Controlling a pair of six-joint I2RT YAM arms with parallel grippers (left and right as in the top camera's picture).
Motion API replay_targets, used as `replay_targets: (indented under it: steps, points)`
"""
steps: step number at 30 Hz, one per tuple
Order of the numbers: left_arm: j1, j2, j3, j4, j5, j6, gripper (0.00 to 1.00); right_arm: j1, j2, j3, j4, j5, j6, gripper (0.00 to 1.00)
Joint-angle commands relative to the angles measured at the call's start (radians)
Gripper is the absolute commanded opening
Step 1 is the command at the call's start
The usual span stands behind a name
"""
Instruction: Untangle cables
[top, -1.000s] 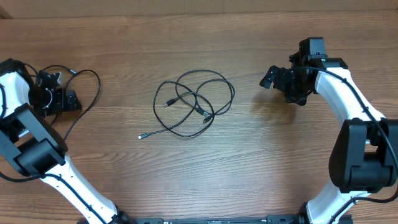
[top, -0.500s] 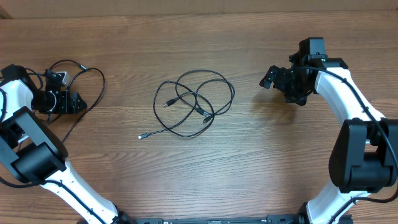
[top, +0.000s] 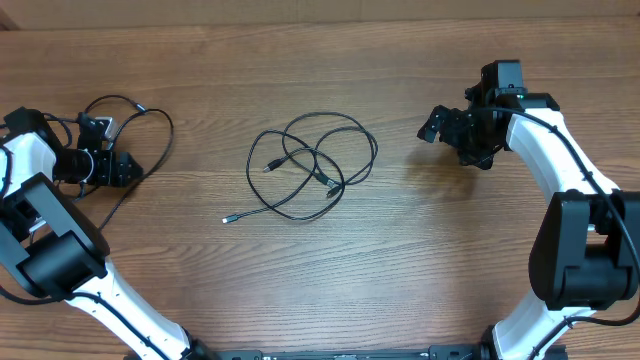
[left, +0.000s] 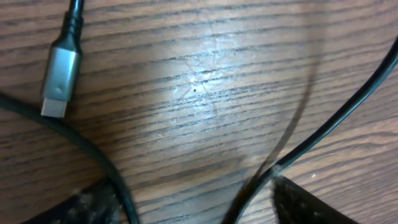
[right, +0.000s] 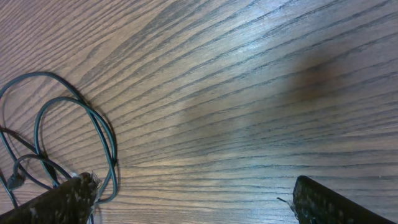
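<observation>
A loose tangle of thin black cables (top: 310, 165) lies mid-table, with one end trailing to a small plug (top: 228, 218). A separate black cable (top: 160, 125) loops at the far left. My left gripper (top: 122, 166) sits low over it. In the left wrist view its jaws (left: 199, 210) stand apart, with two strands (left: 336, 118) of that cable crossing between the fingertips (left: 311, 205); a silver-grey plug (left: 59, 74) lies beyond them. My right gripper (top: 450, 138) hovers open at the right, apart from the tangle. Its wrist view shows wide-spread jaws (right: 199, 202) and the cables (right: 68, 124) at left.
The wooden table (top: 400, 260) carries nothing else. The white arms (top: 560, 170) stand along both side edges, with thick black wires by the left arm (top: 60, 125). Bare wood lies between the right gripper and the tangle.
My left gripper has shifted slightly right and its jaws have narrowed. The left cable's loop has slid rightward with it. The right arm and the central tangle have not moved.
</observation>
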Motion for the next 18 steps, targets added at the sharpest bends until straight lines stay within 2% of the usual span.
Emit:
replay_targets:
  steps: [1,2,3,5,9,10,11,12,16,18]
  points:
    - [-0.014,0.116,-0.126,0.003,-0.082,-0.017,0.64,0.0,-0.012,-0.008,0.002,-0.005,0.005,1.0]
    - [-0.014,0.116,-0.145,0.025,-0.108,-0.046,0.62,0.0,-0.012,-0.008,0.002,-0.005,0.005,1.0]
    - [-0.014,0.116,-0.158,0.041,-0.121,-0.067,0.65,0.0,-0.012,-0.008,0.002,-0.005,0.005,1.0]
    - [-0.014,0.116,-0.21,0.084,-0.124,-0.102,0.77,0.0,-0.012,-0.008,0.002,-0.005,0.005,1.0]
    - [-0.014,0.116,-0.257,0.118,-0.12,-0.134,0.82,0.0,-0.012,-0.008,0.002,-0.005,0.005,1.0]
    - [-0.014,0.116,-0.262,0.127,-0.128,-0.184,0.93,0.0,-0.012,-0.008,0.002,-0.005,0.005,1.0]
    - [-0.014,0.116,-0.262,0.131,-0.142,-0.207,0.96,0.0,-0.012,-0.008,0.002,-0.005,0.005,1.0]
    - [-0.014,0.116,-0.256,0.143,-0.217,-0.273,0.96,0.0,-0.012,-0.008,0.002,-0.005,0.005,1.0]
    - [-0.013,0.113,-0.211,0.125,-0.48,-0.408,0.95,0.0,-0.012,-0.008,0.002,-0.005,0.005,1.0]
    - [-0.01,0.104,-0.163,0.1,-0.531,-0.446,0.94,0.0,-0.012,-0.008,0.002,-0.005,0.005,1.0]
